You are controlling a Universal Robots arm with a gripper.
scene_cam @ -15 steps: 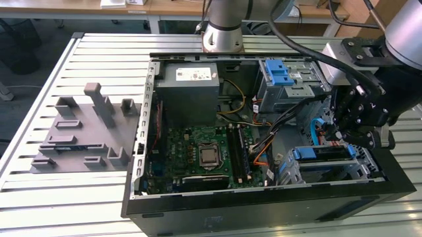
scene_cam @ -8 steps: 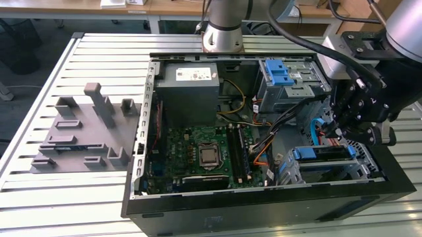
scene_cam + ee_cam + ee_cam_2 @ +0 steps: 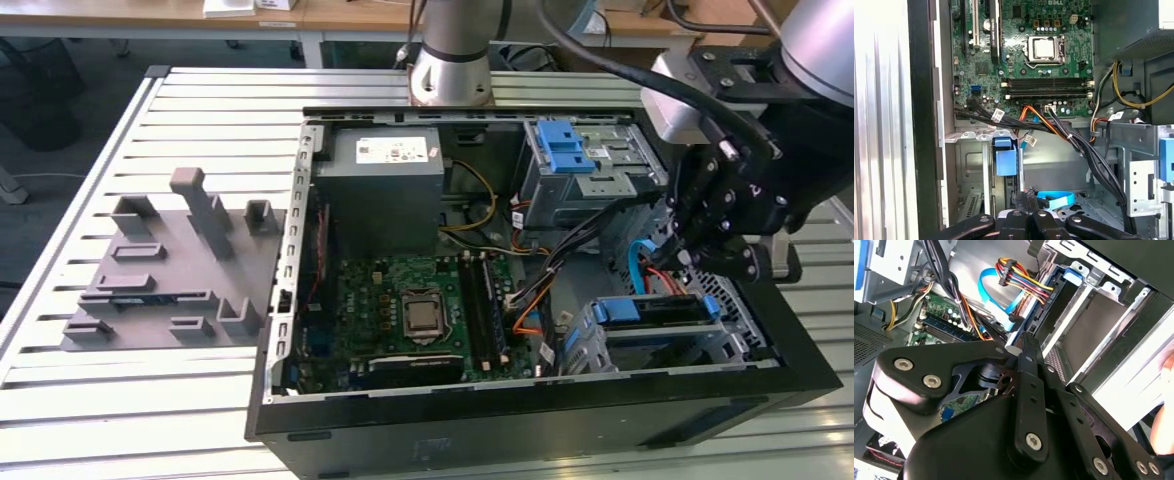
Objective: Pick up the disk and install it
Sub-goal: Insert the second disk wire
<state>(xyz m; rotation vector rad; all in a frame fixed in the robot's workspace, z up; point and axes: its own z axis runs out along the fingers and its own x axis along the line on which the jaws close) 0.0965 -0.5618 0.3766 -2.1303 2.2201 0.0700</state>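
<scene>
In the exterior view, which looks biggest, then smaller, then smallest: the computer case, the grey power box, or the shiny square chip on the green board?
1. Computer case
2. Grey power box
3. Shiny square chip

A green motherboard (image 3: 414, 300) is showing inside the black computer case (image 3: 534, 420). Beside the motherboard, a dark grey power supply (image 3: 380, 195) is wearing a white sticker. Blue latches (image 3: 567, 150) and orange-yellow cables (image 3: 1021, 277) are showing nearby.
</scene>
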